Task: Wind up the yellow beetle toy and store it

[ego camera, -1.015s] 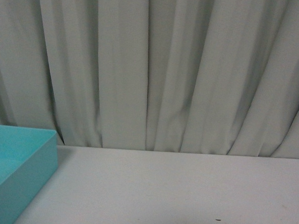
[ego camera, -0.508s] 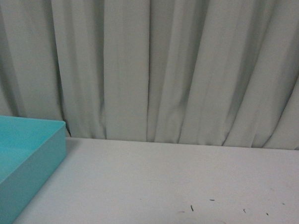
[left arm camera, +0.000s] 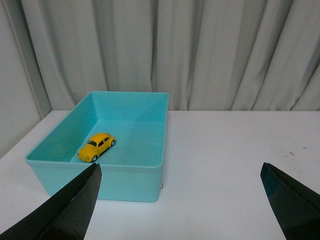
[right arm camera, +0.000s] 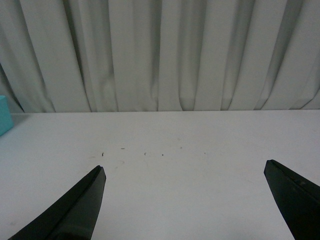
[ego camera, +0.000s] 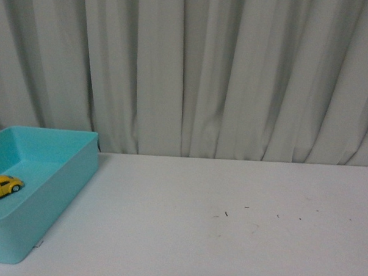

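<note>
Both grippers, left gripper [left arm camera: 182,200] and right gripper [right arm camera: 185,200], gape empty; yellow beetle toy [left arm camera: 96,146] sits mid-bin [left arm camera: 130,183].

Left gripper [left arm camera: 182,200] matte black, tapered pointed fingers [left arm camera: 75,205], right gripper [right arm camera: 186,200] identical

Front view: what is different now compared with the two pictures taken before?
The view has tilted down and pulled back: the table edge sits higher in the picture, and more of the turquoise bin shows. The yellow beetle toy, out of view before, now appears lying inside the bin. Nothing was visibly grasped or released. The grey curtain and the white table with its small dark specks look unchanged.
</note>
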